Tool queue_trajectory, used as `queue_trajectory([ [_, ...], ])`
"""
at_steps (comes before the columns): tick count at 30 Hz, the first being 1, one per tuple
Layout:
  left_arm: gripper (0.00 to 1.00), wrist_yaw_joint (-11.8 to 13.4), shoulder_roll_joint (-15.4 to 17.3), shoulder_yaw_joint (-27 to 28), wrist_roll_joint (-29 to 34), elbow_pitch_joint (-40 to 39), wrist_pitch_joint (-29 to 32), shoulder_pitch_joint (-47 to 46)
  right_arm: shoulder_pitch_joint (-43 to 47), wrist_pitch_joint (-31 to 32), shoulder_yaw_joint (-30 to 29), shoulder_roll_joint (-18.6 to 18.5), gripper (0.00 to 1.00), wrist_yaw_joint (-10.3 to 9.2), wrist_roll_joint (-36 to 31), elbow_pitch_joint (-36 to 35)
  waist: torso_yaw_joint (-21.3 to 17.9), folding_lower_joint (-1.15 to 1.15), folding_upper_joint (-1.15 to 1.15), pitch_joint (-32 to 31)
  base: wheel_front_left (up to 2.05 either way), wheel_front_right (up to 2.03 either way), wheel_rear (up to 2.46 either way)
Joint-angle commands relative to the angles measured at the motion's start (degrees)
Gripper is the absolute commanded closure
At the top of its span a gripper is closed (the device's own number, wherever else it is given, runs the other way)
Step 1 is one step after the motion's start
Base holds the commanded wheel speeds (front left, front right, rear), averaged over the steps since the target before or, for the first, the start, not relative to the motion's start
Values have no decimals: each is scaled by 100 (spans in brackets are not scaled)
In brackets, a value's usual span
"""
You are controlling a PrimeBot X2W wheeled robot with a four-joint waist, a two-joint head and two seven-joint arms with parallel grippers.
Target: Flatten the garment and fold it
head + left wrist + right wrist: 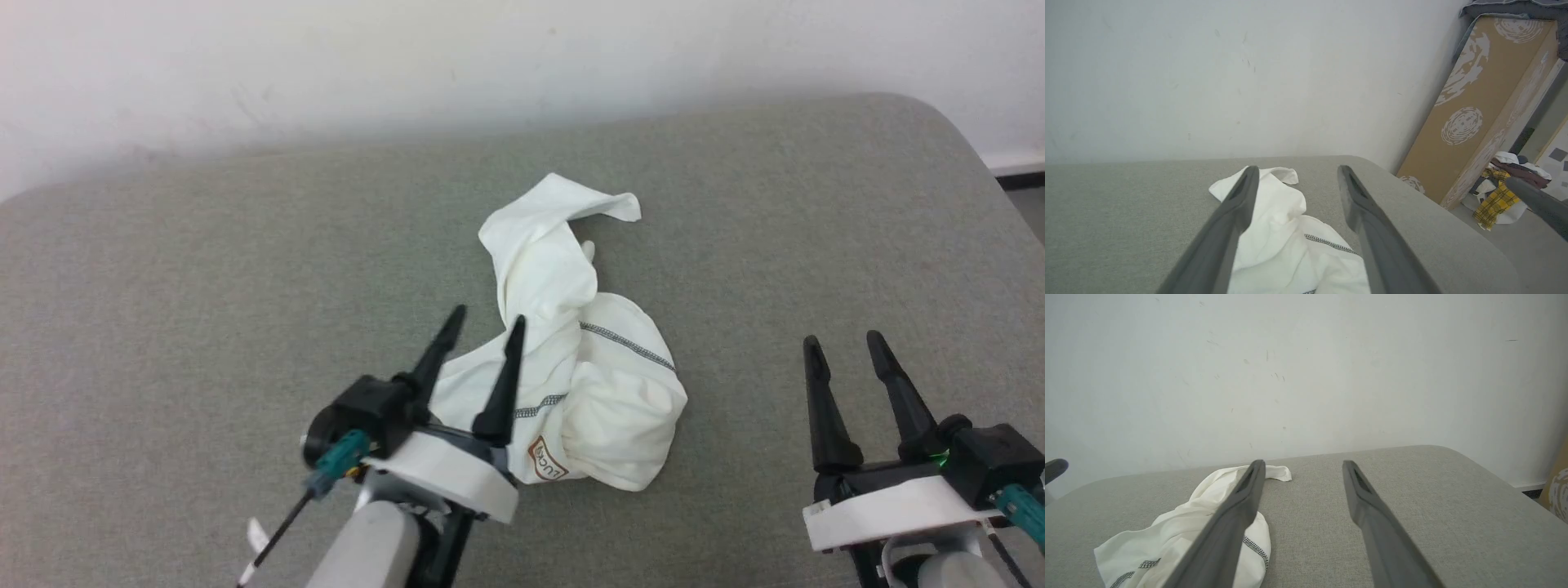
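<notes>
**Both claws spread wide, T-shirt lying crumpled mid-surface**

The white short-sleeved T-shirt of thin soft fabric [604, 384] lies in a rumpled heap around the middle of the grey fabric-covered surface [204, 269]. One twisted, narrower end stretches toward the far edge by the white wall [326, 65]. Grey zigzag stitching lines [629, 347] cross the bulkier near part, and a small brown-bordered label [545, 461] shows at the heap's near side.

The left claw [487, 320] has its two long dark fingers spread wide and holds nothing. It hangs over the heap's near-left portion, fingers pointing toward the far edge; they do not touch the cloth.

The right claw [842, 340] is also spread wide and empty, over bare surface toward the right edge, well apart from the T-shirt.

Past the rounded far-right corner, the left wrist view shows a tall brown panel with white round prints [1478, 102] leaning by the wall, and a pile of mixed clothes [1498, 200] on the floor.
</notes>
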Motion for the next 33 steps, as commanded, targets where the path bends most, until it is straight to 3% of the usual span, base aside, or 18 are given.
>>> queue_trajectory([
  [1, 0, 74, 20, 192, 93, -219, -28, 197, 80, -26, -2, 13, 0, -11, -32, -3, 153, 0, 0, -164, 0, 0, 0],
  [13, 0, 304, 19, 1688, 512, -1149, -28, 1318, 278, -20, 40, 13, 0, -11, -41, -6, 340, 0, 0, -297, 0, 0, 0],
  [22, 0, 267, 19, 1934, 591, -1391, -28, 1539, 27, 71, 3, 13, 0, -11, -90, 126, 573, 0, 0, -98, 0, 0, 0],
  [27, 0, 314, 19, 1890, 565, -1451, -28, 1393, -761, 305, 79, 13, 0, -11, -19, 725, 656, 0, 0, 102, 0, 0, 0],
  [33, 0, 298, 19, 1762, 534, -1477, -28, 1216, -2012, 970, 437, 13, 0, -11, 277, 2158, 897, 0, 0, 298, 0, 0, 0],
])
